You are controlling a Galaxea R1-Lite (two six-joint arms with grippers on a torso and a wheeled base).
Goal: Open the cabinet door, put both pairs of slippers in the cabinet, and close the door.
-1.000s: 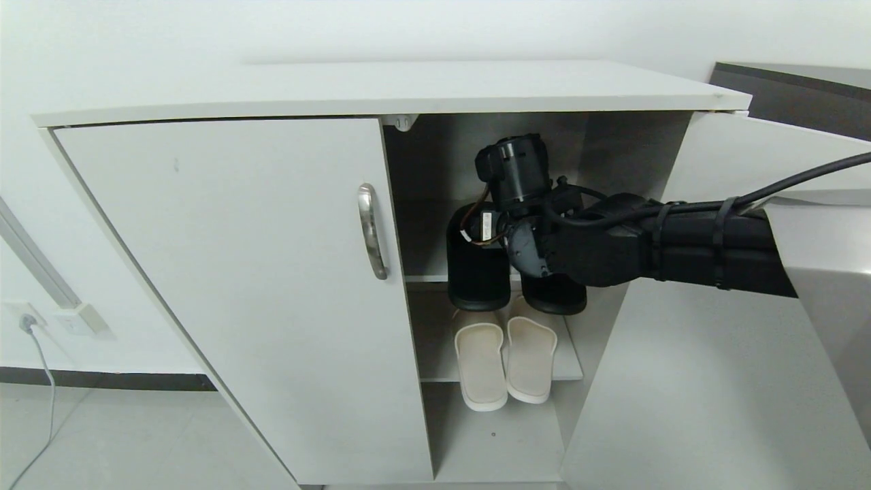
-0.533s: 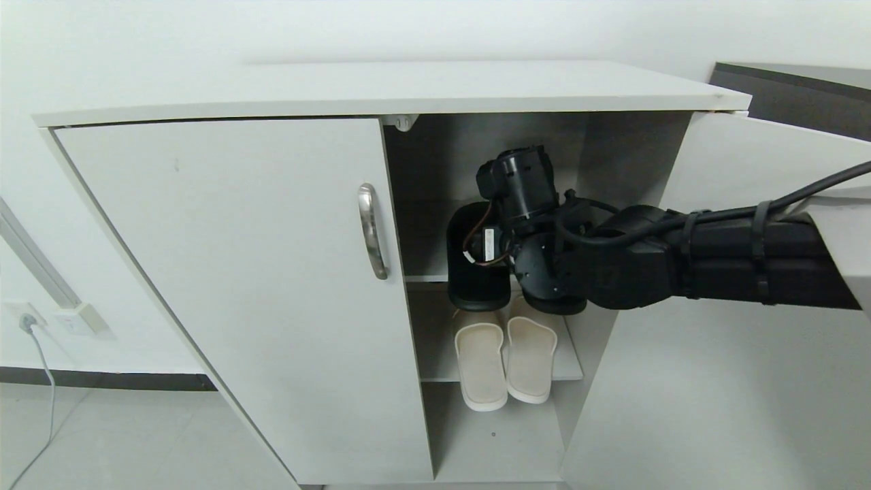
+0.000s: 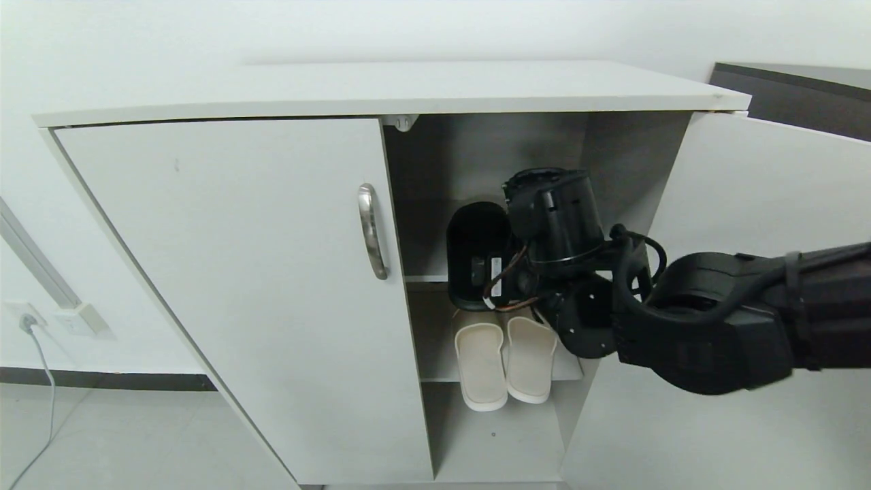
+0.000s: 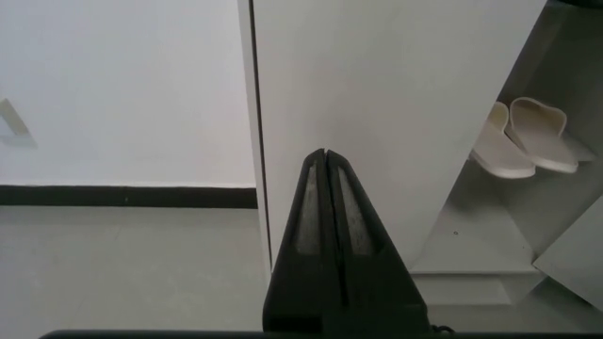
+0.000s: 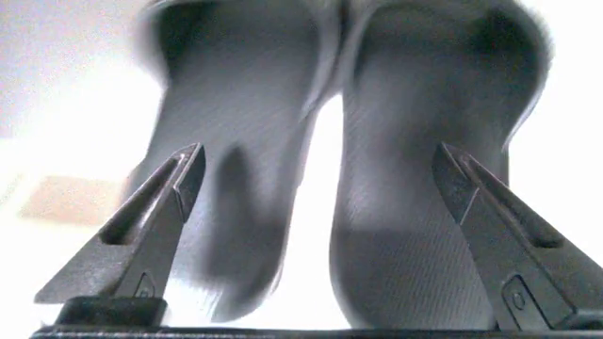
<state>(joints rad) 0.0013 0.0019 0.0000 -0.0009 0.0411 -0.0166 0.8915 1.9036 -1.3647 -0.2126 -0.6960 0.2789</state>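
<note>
The white cabinet (image 3: 408,88) has its right door (image 3: 721,197) swung open and its left door (image 3: 238,272) closed. A pair of black slippers (image 3: 476,252) lies on the upper shelf, the right one partly hidden by my right arm. A pair of white slippers (image 3: 503,361) lies on the shelf below. My right gripper (image 5: 318,155) is open, just in front of the black slippers (image 5: 424,188), holding nothing. My left gripper (image 4: 325,155) is shut and empty, low before the closed left door (image 4: 377,94), with the white slippers (image 4: 523,137) off to one side.
A metal handle (image 3: 371,231) is on the left door. The bottom compartment (image 3: 497,435) is bare. A wall socket with a cable (image 3: 27,320) sits low on the left wall. A dark counter (image 3: 796,88) stands behind the open door.
My right arm has drawn back toward the camera, still at the cabinet opening. Both slipper pairs stay on their shelves.
</note>
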